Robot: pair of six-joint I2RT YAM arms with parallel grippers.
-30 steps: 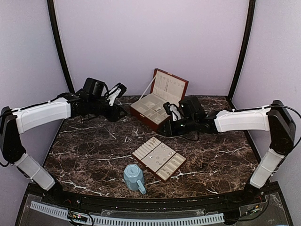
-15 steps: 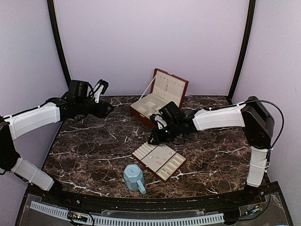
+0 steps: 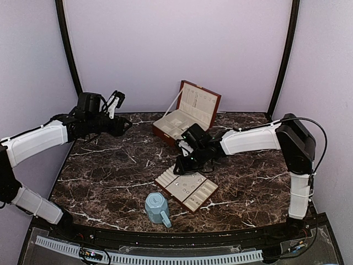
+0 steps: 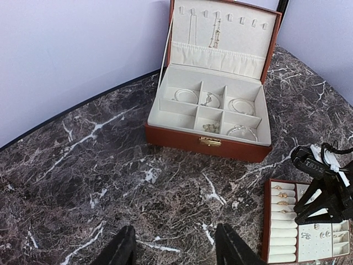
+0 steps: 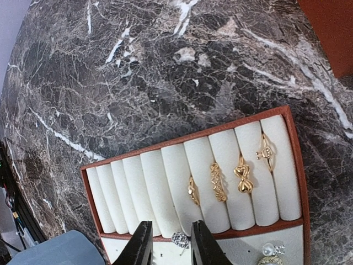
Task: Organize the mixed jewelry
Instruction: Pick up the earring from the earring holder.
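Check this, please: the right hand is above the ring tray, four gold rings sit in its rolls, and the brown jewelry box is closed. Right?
No: the brown jewelry box is open, its lid raised, as the left wrist view shows. The right hand is above the ring tray, and four gold rings sit in its rolls.

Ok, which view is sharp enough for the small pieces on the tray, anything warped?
Right wrist: rings crisp on the tray, table edge bowed by the lens at left. Left wrist: sharp on the box, tray clipped at the corner. Top external: even light, pieces too small to read.
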